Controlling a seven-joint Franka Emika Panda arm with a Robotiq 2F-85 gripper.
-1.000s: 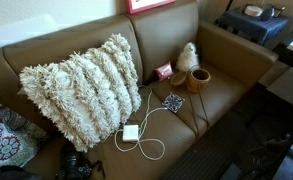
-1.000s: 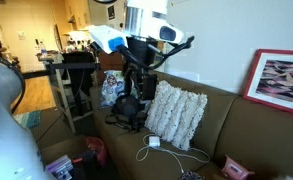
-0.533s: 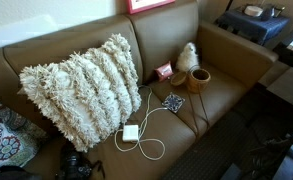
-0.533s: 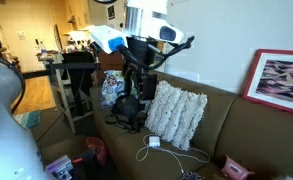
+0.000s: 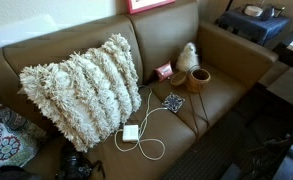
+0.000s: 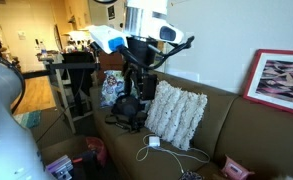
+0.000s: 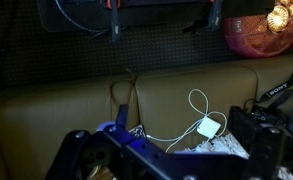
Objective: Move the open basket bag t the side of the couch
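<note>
Jaws released, spread wide, grasping nothing; open basket bag [image 5: 198, 80] sits on couch [image 5: 81, 38] seat, well apart from jaws.

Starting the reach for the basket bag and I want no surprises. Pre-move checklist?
1. Gripper open and empty: ok, the jaws are spread wide with nothing between them.
2. Open basket bag upright on the couch seat, mouth up: ok.
3. Room around the basket: not ok, the cream fuzzy lump and pink box sit close beside it.
4. Seat free of snags: not ok, a corded white charger lies loose on the cushion.
5. Basket visible in the wrist view: not ok, that view shows the seat and charger but no basket.
</note>
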